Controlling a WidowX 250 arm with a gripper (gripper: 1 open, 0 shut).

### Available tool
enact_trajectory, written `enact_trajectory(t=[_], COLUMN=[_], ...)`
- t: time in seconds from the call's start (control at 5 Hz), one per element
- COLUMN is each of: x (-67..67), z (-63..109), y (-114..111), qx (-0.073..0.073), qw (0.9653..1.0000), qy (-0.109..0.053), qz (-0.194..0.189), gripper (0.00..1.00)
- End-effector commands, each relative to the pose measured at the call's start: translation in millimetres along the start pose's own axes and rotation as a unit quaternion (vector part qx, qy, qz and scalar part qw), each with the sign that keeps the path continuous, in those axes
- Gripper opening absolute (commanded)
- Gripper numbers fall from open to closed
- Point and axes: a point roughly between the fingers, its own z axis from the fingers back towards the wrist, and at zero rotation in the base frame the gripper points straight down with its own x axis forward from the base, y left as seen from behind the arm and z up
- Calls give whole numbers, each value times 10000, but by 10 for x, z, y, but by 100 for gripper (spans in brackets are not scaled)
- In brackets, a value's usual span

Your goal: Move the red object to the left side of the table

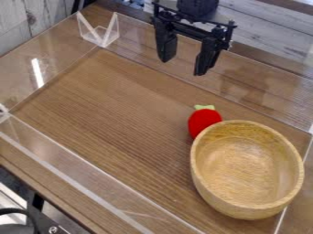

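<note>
The gripper (186, 55) hangs above the worktop (110, 119), jaws spread wide and empty. Below it, the red object (203, 121) touches the wooden bowl (247, 169), with clear acrylic walls (49, 155) all round.

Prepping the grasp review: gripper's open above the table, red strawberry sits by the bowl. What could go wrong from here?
1. The red strawberry sits right against the rim of the wooden bowl. A finger of the open gripper coming down on that side may hit the rim and nudge the bowl.
2. The strawberry is small and roundish, so an off-centre pinch could squirt it away across the table.
3. Clear walls border the table; a wide sweep left could clip one.
</note>
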Motion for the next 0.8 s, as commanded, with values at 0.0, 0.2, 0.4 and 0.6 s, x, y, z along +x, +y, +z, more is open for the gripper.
enact_trajectory(t=[0.0,0.2,0.4,0.6], x=[14,34,49,59], z=[-176,-441,-621,-746], y=[-16,-53,-124,-191], qx=[-71,-126,-200,-246], qw=[9998,9992,9992,9988], qy=[54,122,126,99], qz=[-167,-354,-316,-414], gripper=[100,100,100,100])
